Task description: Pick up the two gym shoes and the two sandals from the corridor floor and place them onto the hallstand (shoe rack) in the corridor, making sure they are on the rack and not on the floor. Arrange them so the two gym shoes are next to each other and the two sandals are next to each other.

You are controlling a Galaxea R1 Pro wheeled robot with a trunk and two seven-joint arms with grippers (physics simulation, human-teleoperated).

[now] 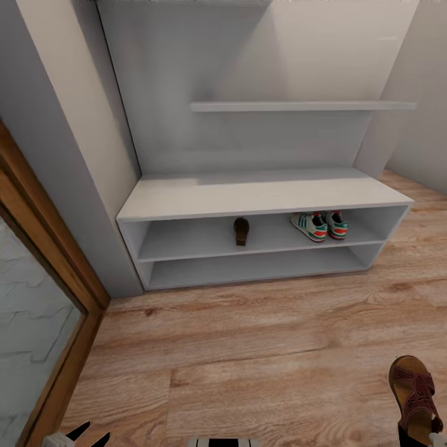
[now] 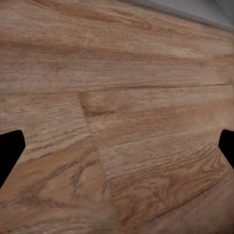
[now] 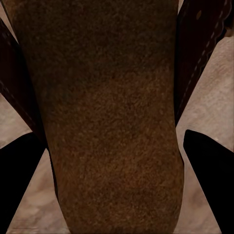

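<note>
The pale grey hallstand (image 1: 248, 194) stands against the wall ahead. On its upper open shelf the two gym shoes (image 1: 309, 226) (image 1: 336, 224) sit side by side at the right. One dark brown sandal (image 1: 241, 231) stands near the shelf's middle. The other sandal (image 1: 415, 391) is at the lower right of the head view, over the corridor floor (image 1: 248, 347). My right gripper (image 3: 117, 141) is shut on this sandal (image 3: 102, 97), whose brown insole lies between the black fingers (image 3: 209, 165). My left gripper (image 1: 87, 433) hangs open over bare planks (image 2: 117, 122), holding nothing.
A wooden door frame (image 1: 37, 211) with a pale panel (image 1: 31, 323) runs along the left. A grey wall pillar (image 1: 81, 161) flanks the hallstand's left end. A wall shelf (image 1: 298, 106) hangs above the bench top. The lower shelf (image 1: 248, 267) holds nothing.
</note>
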